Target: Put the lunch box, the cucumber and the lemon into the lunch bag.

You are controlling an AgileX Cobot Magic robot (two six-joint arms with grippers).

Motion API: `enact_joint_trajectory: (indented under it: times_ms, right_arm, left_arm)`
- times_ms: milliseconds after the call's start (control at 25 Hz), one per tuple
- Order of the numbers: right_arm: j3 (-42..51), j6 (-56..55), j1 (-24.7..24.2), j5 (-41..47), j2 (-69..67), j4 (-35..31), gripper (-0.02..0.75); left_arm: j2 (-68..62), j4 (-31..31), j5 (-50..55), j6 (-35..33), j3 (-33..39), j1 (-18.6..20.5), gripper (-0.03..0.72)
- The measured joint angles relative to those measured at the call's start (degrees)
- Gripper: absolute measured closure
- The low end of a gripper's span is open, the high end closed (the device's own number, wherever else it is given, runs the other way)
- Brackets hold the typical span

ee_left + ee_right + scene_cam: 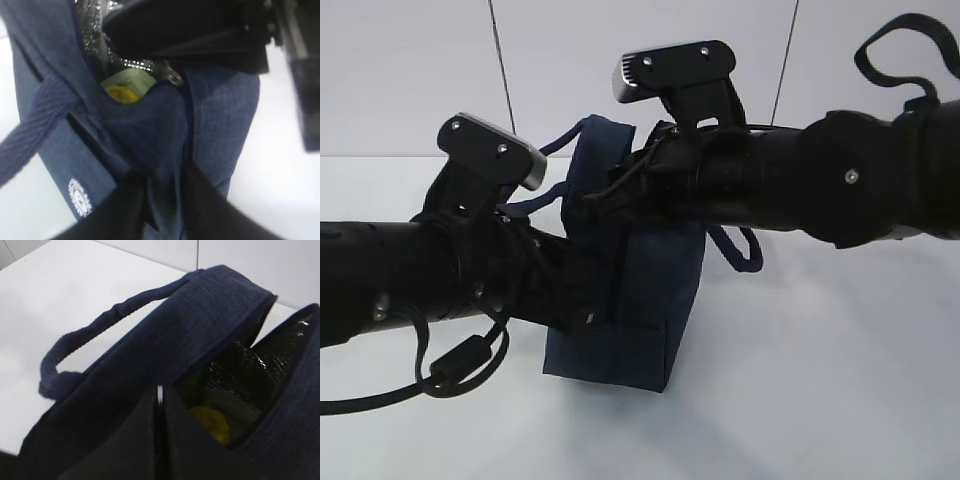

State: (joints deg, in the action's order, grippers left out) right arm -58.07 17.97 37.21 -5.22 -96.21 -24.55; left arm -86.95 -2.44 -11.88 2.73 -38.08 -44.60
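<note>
Both arms reach in level from either side, meeting at lunch bag [630, 310] standing upright mid-table [840, 380].

Left gripper [160, 200] pinched on bag's navy fabric near opening edge, fingers close together with cloth bunched between.

Right gripper [160, 405] fingers pressed together on small metal piece at bag rim, likely zipper pull.

Bag open at top, foil lining showing. Inside: lunch box [132, 79] pale green lid, lemon [122, 93] beside it. Cucumber not identifiable.

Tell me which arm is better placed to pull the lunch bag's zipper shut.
Probably right. The right gripper looks pinched on the metal pull at the lunch bag opening, above the lemon. The left gripper grips the fabric wall, bracing.
</note>
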Motion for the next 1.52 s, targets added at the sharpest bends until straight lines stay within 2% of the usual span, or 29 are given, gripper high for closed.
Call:
enact_joint_trajectory:
  times_ms: [80, 200, 320, 480, 600, 800, 880, 1000, 1520]
  right_arm:
    - [0.0, 0.1, -0.1, 1.0, 0.7, 0.0, 0.751]
    - [-0.1, 0.1, -0.1, 2.9, 2.0, 0.0, 0.751]
    - [-0.1, 0.1, -0.1, 4.4, 3.0, 0.0, 0.751]
    - [-0.1, 0.2, -0.1, 5.2, 3.8, 0.0, 0.751]
    - [-0.1, 0.2, -0.1, 5.5, 3.8, 0.0, 0.751]
    - [-0.1, 0.2, -0.1, 6.0, 3.8, -0.1, 0.751]
    - [-0.1, 0.2, -0.1, 6.0, 3.8, -0.1, 0.751]
    - [-0.1, 0.2, -0.1, 6.0, 3.8, -0.2, 0.751]
    - [-1.0, 1.2, -1.7, 4.4, 3.3, -0.2, 0.751]
  left_arm:
    - [0.1, 0.0, -0.2, 0.0, 0.0, 0.0, 0.434]
    - [0.4, 0.1, -0.9, 0.0, 0.0, 0.0, 0.319]
    - [1.3, 0.1, -1.0, 0.0, 0.0, 0.0, 0.287]
    - [2.3, 0.2, -0.7, 0.0, 0.0, 0.3, 0.282]
    - [2.3, 0.5, -0.7, 0.0, 0.0, 0.3, 0.342]
    - [2.1, 1.1, -1.8, -0.1, 0.0, 0.4, 0.591]
    - [1.9, 1.1, -1.9, -0.1, 0.0, 0.4, 0.654]
    - [1.8, 1.1, -1.7, -0.1, 0.0, 0.4, 0.678]
    - [4.1, 1.1, 0.8, -0.1, 0.0, 0.2, 0.683]
